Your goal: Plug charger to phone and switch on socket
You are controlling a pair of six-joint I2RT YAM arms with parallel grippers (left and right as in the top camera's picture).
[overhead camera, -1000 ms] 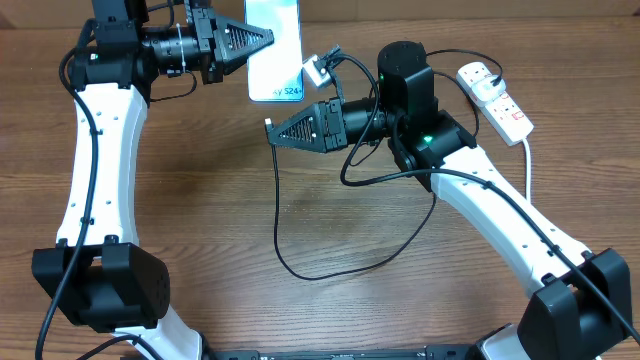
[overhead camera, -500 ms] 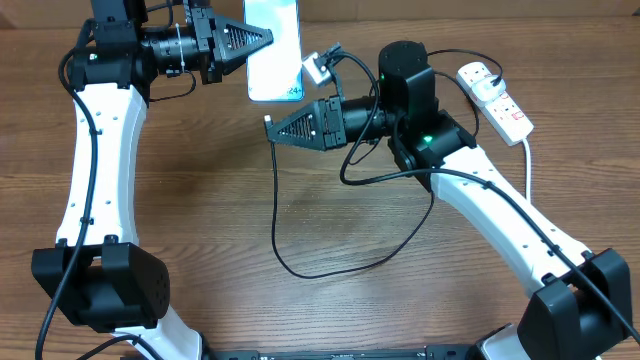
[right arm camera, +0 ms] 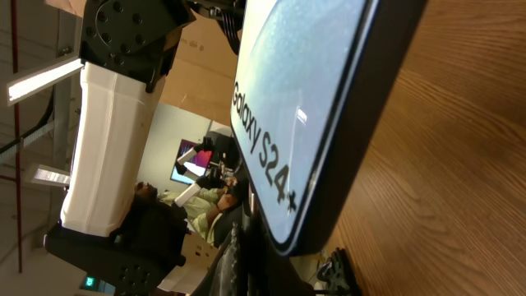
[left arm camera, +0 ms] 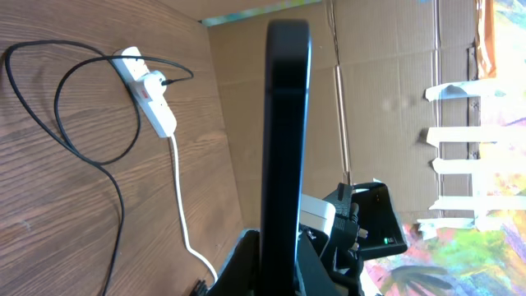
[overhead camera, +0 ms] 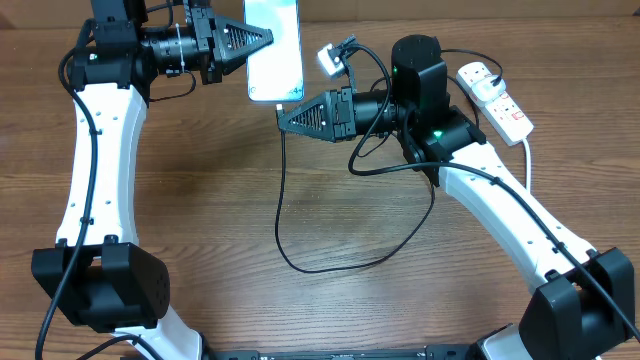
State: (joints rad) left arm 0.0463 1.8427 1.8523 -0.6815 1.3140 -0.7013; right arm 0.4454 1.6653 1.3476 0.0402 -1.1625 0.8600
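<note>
Closed tight, the left gripper (overhead camera: 262,40) in the overhead view reaches rightward from its white arm, which rises along the left side of the brown wooden table (overhead camera: 200,220) and bends at the far end. Its black fingers are clamped on the slim rectangular phone (overhead camera: 285,50) with a light blue-teal screen, taken from its long left side. The phone lies screen-up, with its long axis running from near to far and its lettered short edge nearest the robot. The right gripper (overhead camera: 282,117) points leftward from a bent right arm and is pinched shut on the connector end of the long thin black charger (overhead camera: 280,190). Its tip is just at the phone's near short edge, but whether the connector is seated cannot be told. From there the cable drops toward the robot, loops, and runs back to the white oblong two-outlet socket (overhead camera: 497,98) with red switches at the far right, beside its thick white cord (overhead camera: 528,160). From the left wrist, the phone (left arm camera: 285,123) shows edge-on as a dark bar rising from between the fingers, with the socket (left arm camera: 152,99) well apart on the wood. From the right wrist, the phone's screen (right arm camera: 304,107) takes up the middle of the frame at a slant, with "Galaxy S24+" readable near its short edge just above the dark fingers.
</note>
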